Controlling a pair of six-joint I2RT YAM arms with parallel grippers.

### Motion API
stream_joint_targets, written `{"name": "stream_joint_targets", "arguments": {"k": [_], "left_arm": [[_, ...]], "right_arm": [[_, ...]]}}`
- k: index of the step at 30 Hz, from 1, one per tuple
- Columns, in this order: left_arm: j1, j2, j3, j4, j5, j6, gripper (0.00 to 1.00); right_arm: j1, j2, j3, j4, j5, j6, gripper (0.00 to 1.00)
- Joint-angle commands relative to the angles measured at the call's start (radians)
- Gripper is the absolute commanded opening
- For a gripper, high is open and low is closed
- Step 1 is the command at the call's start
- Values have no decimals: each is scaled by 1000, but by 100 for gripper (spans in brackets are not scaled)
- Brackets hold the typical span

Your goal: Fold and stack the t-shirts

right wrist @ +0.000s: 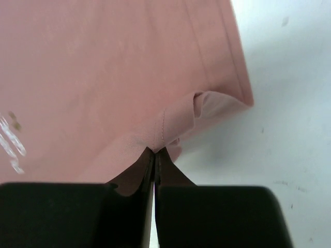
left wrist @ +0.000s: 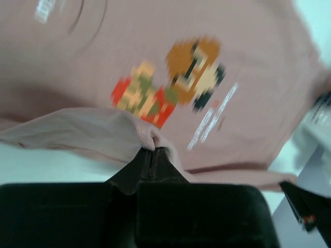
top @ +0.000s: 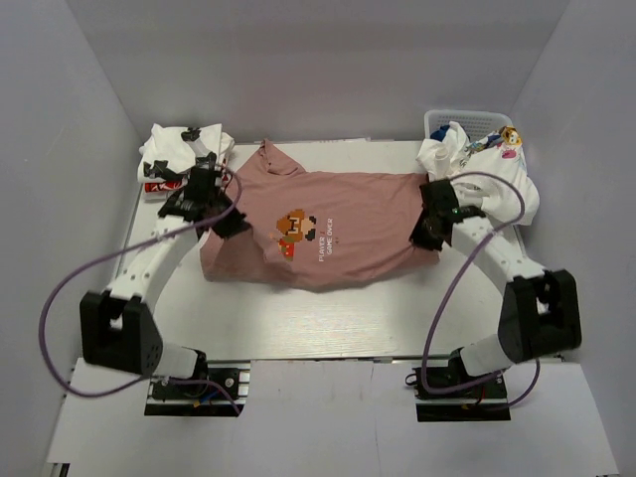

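Two end effectors — left (left wrist: 151,153), right (right wrist: 154,152) — pinch one pink t-shirt (top: 363,204).

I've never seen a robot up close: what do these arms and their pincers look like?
The left arm and right arm have white tubular links between chunky black joint housings. A purple cable loops alongside each. The left pincer and right pincer are black, blocky, tapering to thin tips.

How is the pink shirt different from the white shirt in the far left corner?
The dusty-pink cotton t-shirt lies spread across the table; the white cotton t-shirt is bunched in a heap. The left gripper and right gripper pinch the pink one; nothing holds the white one. Both rest on the table.
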State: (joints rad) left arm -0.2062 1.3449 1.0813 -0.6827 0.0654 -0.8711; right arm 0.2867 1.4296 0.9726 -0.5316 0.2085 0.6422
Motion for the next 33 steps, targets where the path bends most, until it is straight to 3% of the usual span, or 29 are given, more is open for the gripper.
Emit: {"name": "stream_joint_targets", "arguments": {"k": [1, 3, 4, 5, 6, 7, 8, 9, 11, 13, 18, 23, 28, 33], "left_arm": [[14, 126, 194, -7, -156, 20, 0], [24, 279, 320, -52, -196, 20, 0], [24, 328, 362, -52, -196, 49, 2], [24, 423, 402, -93, -209, 49, 17], [36, 465, 470, -103, -220, 40, 27], [36, 500, 500, -103, -229, 40, 32], [45, 534, 531, -103, -230, 56, 53], [45, 610, 619, -138, -214, 66, 99], [45, 669, 687, -187, -193, 75, 100], [45, 683, 694, -215, -179, 86, 100], [45, 490, 395, -51, -119, 86, 100], [36, 292, 162, 8, -177, 66, 100], [47, 211, 10, 113, -181, 70, 100], [47, 246, -50, 169, -190, 83, 100]], "right_arm": [[-33, 95, 171, -22, 101, -10, 0], [-53, 202, 295, -79, 114, -15, 0], [-54, 228, 325, -94, 130, -21, 19], [-57, 248, 351, -114, 135, -18, 26], [-57, 300, 394, -117, 140, -22, 26], [-58, 314, 400, -116, 158, -21, 37], [-63, 327, 416, -125, 144, -30, 47], [-64, 337, 446, -148, 141, -36, 57], [-52, 327, 439, -142, 125, -70, 83], [-40, 260, 393, -96, 91, -88, 90], [5, 98, 212, 22, -17, -167, 90], [81, 124, 106, 136, -112, -190, 90], [132, 265, 153, 168, -141, -173, 90], [151, 373, 271, 159, -123, -187, 90]]}}
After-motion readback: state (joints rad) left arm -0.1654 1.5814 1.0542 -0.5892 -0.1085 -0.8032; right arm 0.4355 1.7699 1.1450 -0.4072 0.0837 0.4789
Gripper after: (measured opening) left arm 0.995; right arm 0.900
